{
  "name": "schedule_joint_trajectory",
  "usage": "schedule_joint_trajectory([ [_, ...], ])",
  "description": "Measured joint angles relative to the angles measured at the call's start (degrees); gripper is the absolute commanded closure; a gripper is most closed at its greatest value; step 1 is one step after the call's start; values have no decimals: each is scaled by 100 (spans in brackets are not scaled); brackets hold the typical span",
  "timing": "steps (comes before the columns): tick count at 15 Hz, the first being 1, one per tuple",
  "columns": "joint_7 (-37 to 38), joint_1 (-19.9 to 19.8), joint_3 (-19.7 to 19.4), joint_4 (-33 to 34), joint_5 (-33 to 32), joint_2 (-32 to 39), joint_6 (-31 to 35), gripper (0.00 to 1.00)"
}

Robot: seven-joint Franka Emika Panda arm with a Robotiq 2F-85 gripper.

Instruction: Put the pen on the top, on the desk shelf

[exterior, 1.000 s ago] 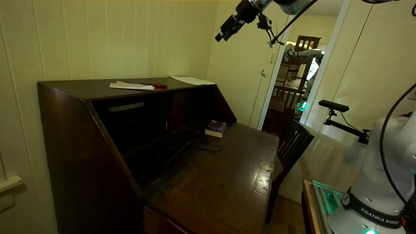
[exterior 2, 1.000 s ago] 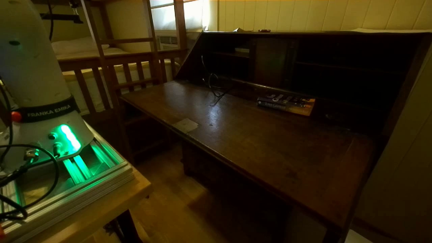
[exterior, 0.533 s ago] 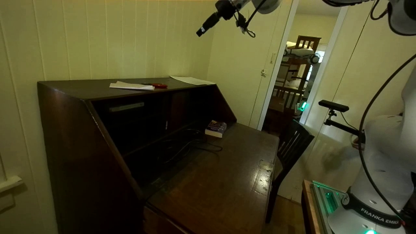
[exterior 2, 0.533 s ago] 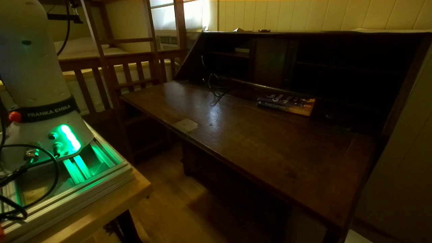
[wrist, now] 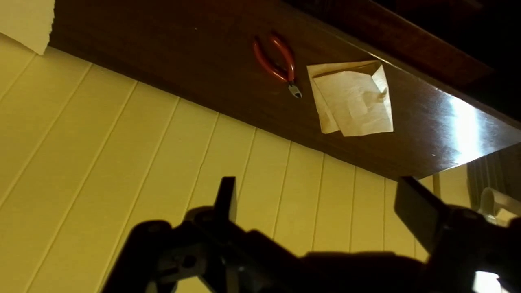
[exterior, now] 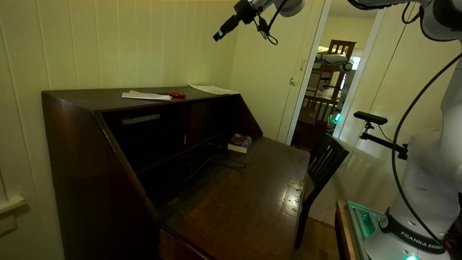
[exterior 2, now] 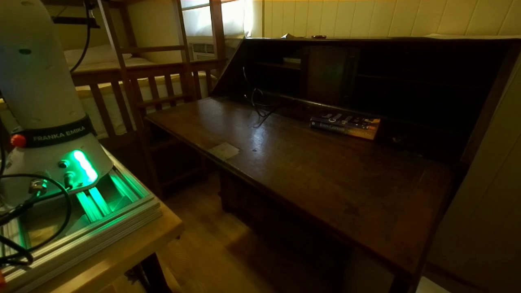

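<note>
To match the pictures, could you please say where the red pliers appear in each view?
In an exterior view: the red pliers on the top, left of centre.
In an exterior view: the pliers, near the upper edge, right of centre.
In the wrist view: pliers, upper half, just right of centre.
Shared landmark: folded paper beside them.

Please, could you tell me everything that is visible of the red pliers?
The pliers have two curved handles, red and plastic-looking, spread apart, and a short grey head like metal, too small to tell if open. They lie flat on the dark-brown desk top, a narrow gap from the folded paper. Nothing else touches them.
</note>
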Motion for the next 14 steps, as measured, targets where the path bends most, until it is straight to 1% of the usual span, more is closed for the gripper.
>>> schedule_joint_trajectory([
  [3,43,-198,187,25,-6,129,5,0],
  [6,40,-457,336,304,-9,795,-16,0],
  [11,12,-926,656,1508,-264,2216,-133,0],
  [14,13,-1115,836,2177,-294,2716,-348,0],
])
